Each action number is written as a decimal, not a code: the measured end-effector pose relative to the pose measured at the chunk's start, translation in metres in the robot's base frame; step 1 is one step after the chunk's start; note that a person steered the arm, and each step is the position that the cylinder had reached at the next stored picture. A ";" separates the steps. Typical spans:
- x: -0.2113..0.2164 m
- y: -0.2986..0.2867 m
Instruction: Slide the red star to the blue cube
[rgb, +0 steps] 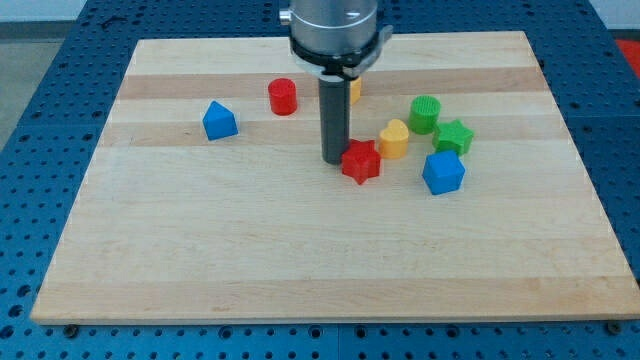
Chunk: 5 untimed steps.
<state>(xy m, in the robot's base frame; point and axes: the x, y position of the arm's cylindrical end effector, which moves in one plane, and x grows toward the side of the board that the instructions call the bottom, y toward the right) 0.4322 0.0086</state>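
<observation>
The red star (361, 161) lies near the middle of the wooden board. The blue cube (443, 172) sits to its right, with a gap between them. My tip (333, 160) rests on the board right at the red star's left side, touching or nearly touching it. The rod rises straight up to the arm's grey housing at the view's top.
A yellow heart (394, 139) sits just up-right of the red star. A green star (454, 136) and a green cylinder (425, 114) lie above the blue cube. A red cylinder (283, 96) and a blue triangular block (219, 120) lie at the left. A yellow block (354, 90) shows partly behind the rod.
</observation>
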 end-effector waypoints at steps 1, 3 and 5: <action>0.016 0.019; 0.025 0.033; 0.090 -0.011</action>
